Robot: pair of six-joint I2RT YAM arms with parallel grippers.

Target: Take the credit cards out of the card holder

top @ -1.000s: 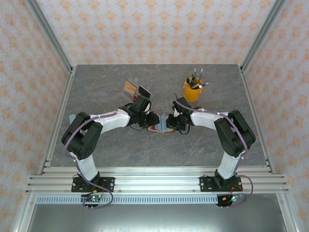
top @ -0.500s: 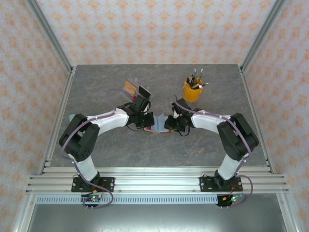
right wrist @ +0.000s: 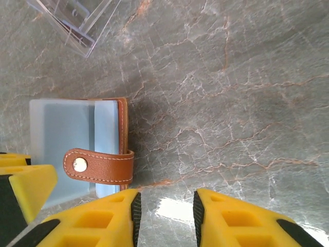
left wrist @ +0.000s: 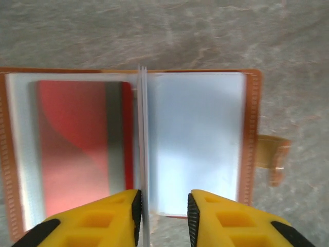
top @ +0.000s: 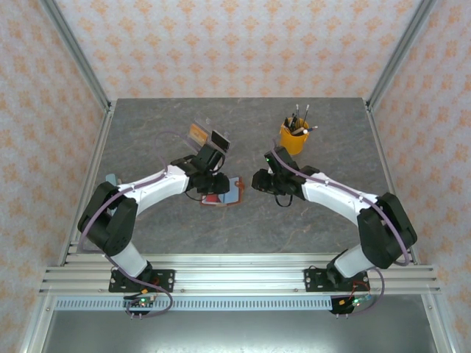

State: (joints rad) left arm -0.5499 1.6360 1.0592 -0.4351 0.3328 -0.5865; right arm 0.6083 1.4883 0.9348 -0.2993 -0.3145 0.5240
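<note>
While the card holder [top: 221, 190] lies open, acrylic stand [top: 208, 137] and pen cup [top: 294, 138] sit beyond.
Your left end effector [left wrist: 163, 206] gapes over its spine [left wrist: 141, 128]; right end effector [right wrist: 165, 203], released, beside its strap [right wrist: 97, 167].

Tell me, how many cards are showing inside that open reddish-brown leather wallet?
1: a red plastic card, in a pocket of the reddish-brown leather wallet, on the left of the left wrist view. The facing page looks empty; others may hide beneath.
</note>
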